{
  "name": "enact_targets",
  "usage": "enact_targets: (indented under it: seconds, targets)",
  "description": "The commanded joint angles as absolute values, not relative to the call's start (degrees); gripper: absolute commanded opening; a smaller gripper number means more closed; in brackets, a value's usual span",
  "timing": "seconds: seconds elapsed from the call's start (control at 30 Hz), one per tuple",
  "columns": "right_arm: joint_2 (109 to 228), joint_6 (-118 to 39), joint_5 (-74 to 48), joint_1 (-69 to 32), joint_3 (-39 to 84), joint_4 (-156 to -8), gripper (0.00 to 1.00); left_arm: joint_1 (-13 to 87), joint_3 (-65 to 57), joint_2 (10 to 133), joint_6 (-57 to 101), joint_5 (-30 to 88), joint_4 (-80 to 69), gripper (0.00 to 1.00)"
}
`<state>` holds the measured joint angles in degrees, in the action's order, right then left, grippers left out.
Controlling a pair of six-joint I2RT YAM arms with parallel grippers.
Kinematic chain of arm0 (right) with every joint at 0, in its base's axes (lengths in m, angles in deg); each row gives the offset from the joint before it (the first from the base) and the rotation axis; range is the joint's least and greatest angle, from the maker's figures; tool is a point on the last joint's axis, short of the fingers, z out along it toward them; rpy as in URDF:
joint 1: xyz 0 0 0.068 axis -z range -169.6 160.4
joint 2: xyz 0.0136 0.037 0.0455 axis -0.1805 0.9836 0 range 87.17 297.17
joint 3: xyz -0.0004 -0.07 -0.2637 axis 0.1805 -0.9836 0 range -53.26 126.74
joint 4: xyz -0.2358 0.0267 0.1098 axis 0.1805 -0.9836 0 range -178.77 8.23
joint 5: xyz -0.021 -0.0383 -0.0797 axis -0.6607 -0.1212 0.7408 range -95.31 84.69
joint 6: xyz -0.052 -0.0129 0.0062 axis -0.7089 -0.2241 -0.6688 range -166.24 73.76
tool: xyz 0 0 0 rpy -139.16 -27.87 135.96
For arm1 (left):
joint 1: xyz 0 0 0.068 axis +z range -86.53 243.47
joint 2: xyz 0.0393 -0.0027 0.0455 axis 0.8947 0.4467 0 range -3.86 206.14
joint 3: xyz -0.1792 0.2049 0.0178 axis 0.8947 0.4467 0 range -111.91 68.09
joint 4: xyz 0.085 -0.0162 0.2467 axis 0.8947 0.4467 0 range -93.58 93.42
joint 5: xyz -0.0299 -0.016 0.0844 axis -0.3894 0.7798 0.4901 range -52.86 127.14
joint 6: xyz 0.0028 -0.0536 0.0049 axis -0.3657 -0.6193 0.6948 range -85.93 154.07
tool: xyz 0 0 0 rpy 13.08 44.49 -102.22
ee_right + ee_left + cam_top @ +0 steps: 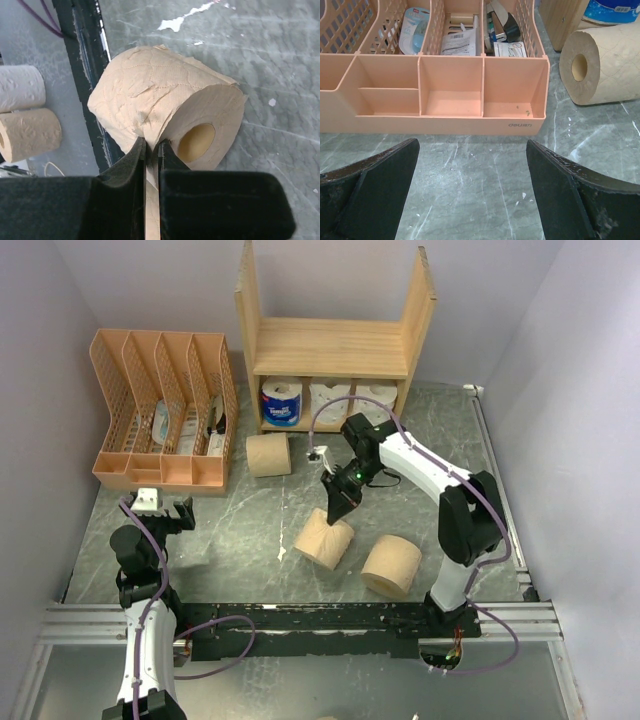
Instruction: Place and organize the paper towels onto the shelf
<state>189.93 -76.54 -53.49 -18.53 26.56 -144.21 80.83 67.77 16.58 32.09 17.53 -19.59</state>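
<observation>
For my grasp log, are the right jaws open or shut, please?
Shut on the tan roll: its paper is pinched between them.

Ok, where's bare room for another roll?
The shelf's top board, between its side panels, is bare. Its lower tier is crowded: a blue-wrapped roll and two white rolls fill it. Bare table lies between the organizer and the tan roll in the right gripper.

We read only one mark: a small raised brand word (520,125), seemingly "deli", at the lower right of the peach file organizer's (451,124) front wall. Print on the papers (460,42) inside and on the blue roll wrapper (612,10) at upper right was illegible.
</observation>
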Motion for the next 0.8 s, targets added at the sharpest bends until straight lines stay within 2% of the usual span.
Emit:
enact_targets:
  seconds: [0.0, 0.17, 0.43, 0.57, 0.77]
  targets:
    - [182.9, -82.2, -53.9, -22.8, 30.2, -150.5, 0.0, 81.0, 72.2, 16.0, 32.2, 17.1, -20.2, 1.0]
    - [173.2, -78.8, -33.0, -29.3, 28.9, -141.5, 0.0, 81.1, 72.1, 16.2, 32.2, 17.0, -20.3, 1.0]
    - [168.9, -83.6, -6.3, -31.9, 28.8, -134.5, 0.0, 81.2, 72.1, 16.3, 32.2, 16.8, -20.3, 1.0]
    - [169.4, -87.9, 0.6, -31.8, 34.3, -135.0, 0.0, 81.3, 72.2, 16.3, 32.2, 16.7, -20.4, 1.0]
    - [169.1, -93.2, 2.9, -30.9, 42.9, -134.9, 0.0, 81.3, 72.1, 17.2, 32.2, 16.7, -20.8, 1.0]
